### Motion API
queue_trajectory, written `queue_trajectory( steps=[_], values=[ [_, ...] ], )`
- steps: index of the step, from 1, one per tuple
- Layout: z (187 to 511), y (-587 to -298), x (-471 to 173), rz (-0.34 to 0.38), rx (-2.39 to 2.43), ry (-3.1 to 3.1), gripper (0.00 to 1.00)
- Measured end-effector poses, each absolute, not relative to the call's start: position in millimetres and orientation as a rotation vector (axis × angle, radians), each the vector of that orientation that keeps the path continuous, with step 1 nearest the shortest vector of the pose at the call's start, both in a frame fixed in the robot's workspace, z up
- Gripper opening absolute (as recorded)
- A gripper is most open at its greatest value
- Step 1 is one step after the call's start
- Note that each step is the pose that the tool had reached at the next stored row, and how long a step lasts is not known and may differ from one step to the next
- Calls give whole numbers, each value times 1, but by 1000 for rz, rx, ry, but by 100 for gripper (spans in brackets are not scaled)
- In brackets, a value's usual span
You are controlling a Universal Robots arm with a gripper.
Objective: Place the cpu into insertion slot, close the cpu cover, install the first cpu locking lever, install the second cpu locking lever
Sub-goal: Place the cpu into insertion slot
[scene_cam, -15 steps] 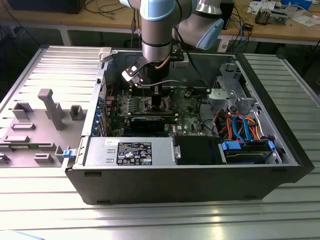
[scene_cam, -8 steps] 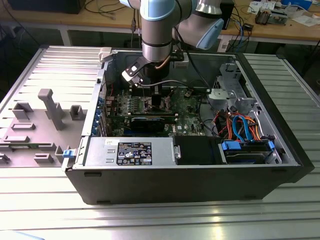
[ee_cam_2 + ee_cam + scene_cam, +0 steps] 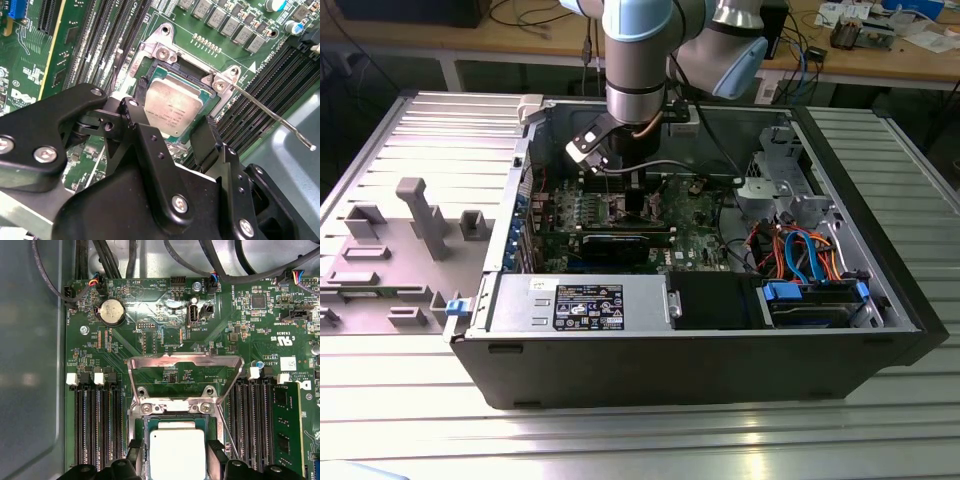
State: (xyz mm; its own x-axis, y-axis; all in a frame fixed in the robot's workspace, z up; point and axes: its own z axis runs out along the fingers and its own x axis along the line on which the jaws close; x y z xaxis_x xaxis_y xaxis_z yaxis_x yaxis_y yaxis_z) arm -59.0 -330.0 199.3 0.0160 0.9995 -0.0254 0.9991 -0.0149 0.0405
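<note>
At the insertion slot [image 3: 172, 407], one cpu [image 3: 177, 455], one cpu cover [image 3: 185, 360] raised

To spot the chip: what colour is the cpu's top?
Silvery grey on the cpu, clearest in the first wrist view.

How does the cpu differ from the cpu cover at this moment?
The cpu is a solid plate; the cpu cover is an open frame with a window. The cpu lies flat in the insertion slot; the cpu cover stands tilted open, off it. Both are silvery metal.
</note>
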Motion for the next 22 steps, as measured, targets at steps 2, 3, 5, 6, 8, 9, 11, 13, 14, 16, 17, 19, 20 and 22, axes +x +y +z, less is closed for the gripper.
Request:
queue_trajectory(
  steps=[2, 3, 5, 6, 8, 9, 11, 13, 14, 16, 17, 19, 20, 22],
  values=[
    [199, -330, -59, 16, 2205, 2171, 62],
    [199, -330, -59, 16, 2205, 2171, 62],
    [201, -330, -59, 16, 2205, 2171, 62],
    [202, -330, -59, 16, 2205, 2171, 62],
    [205, -330, -59, 16, 2205, 2171, 62],
    [206, -330, -59, 16, 2205, 2171, 62],
    [209, -330, -59, 16, 2205, 2171, 62],
    [210, -330, -59, 16, 2205, 2172, 60],
    [211, -330, -59, 16, 2205, 2172, 60],
    [218, -330, -59, 16, 2205, 2172, 41],
    [220, -330, -59, 16, 2205, 2172, 41],
    [230, -330, -59, 16, 2204, 2172, 23],
    [232, -330, -59, 16, 2204, 2173, 23],
    [237, -330, -59, 16, 2204, 2173, 11]
  ],
)
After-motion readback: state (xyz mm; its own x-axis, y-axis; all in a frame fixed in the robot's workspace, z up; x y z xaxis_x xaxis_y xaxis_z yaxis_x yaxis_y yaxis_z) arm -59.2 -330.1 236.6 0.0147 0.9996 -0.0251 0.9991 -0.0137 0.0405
